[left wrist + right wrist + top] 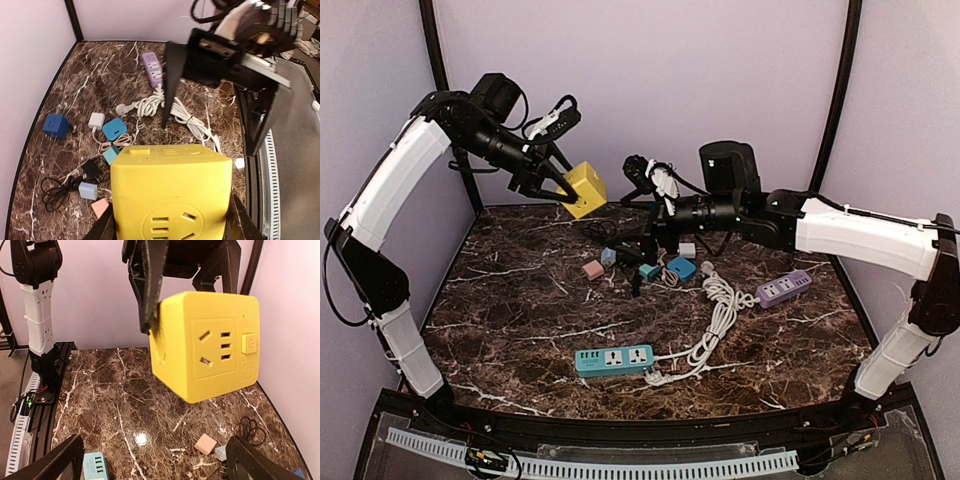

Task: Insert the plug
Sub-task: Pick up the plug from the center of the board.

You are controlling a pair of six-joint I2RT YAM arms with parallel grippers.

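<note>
Top external view: the left claw (552, 183) is gripping a yellow socket cube (585, 189) by its sides and is holding it in the air above the back left of the marble table (510, 330). The right claw (648, 252) is hanging wide and empty, fingers held nearly level over the middle of the table.

From the right claw the cube is lying up and to the left, a short way off. In the right wrist view one socket face is turning squarely toward that claw, with a power button at its edge, so a plug would be travelling roughly level toward that face.

No plug is being held yet. The loose plugs are lying on the table below and just beside the right claw: a teal adapter (649, 271), a blue adapter (681, 267), a white adapter (687, 250), a pale blue one (608, 256) and a pink one (592, 269). Which is meant I cannot tell. The right arm is plainly the nearer to all of them.

Farther out, a coiled white cord (720, 310) is running to a teal power strip (613, 360) near the front, and a purple power strip (784, 288) is lying to the right. A thin black cable (55, 190) is tangling close to the adapters and is likely to snag a pick.
</note>
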